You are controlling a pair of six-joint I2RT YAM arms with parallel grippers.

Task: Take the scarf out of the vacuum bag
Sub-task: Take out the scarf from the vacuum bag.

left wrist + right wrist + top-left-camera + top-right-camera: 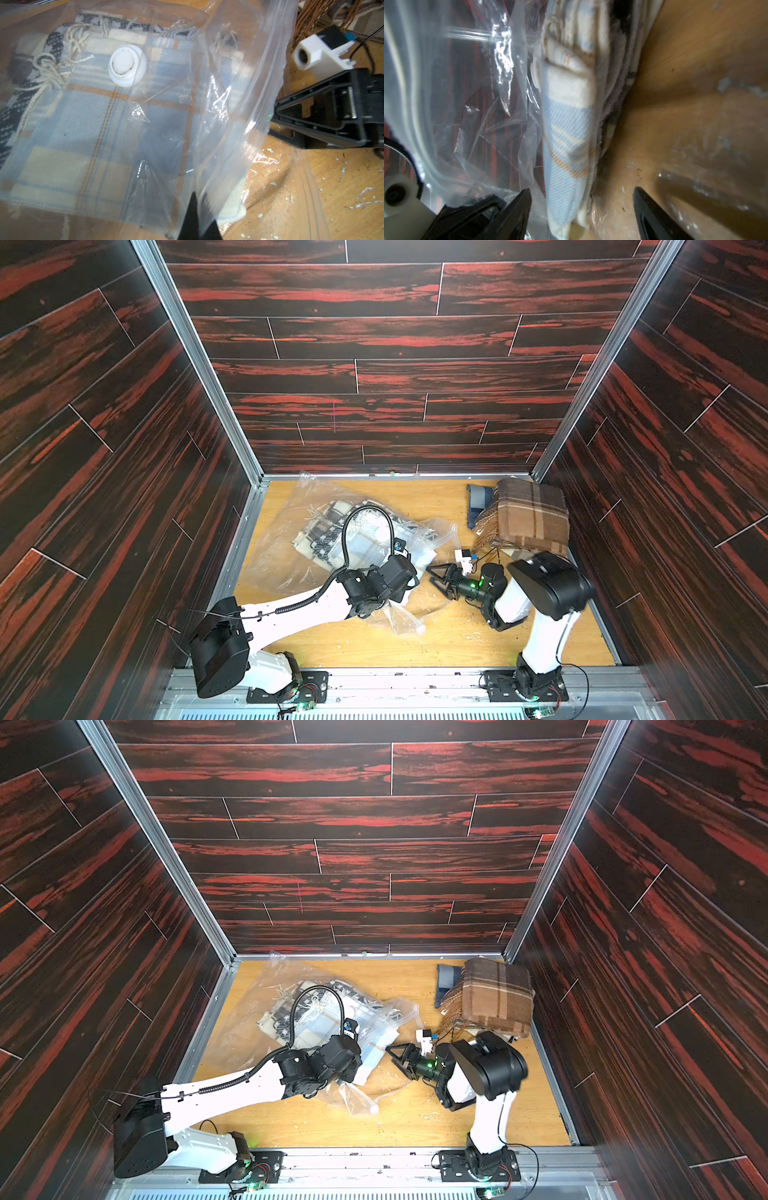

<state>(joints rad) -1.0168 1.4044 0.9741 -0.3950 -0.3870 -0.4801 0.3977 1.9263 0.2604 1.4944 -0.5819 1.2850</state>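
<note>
Scarf grab pending
Left gripper (pixel 197 199) clamped the vacuum bag (pixel 228 104); right gripper (pixel 581 189), apart around the scarf (pixel 566 135), risked pinching the bag too.

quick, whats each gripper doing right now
left gripper: shut on the vacuum bag, pinching its plastic edge.
right gripper: open, jaws on either side of the scarf end, not gripping it.
</note>
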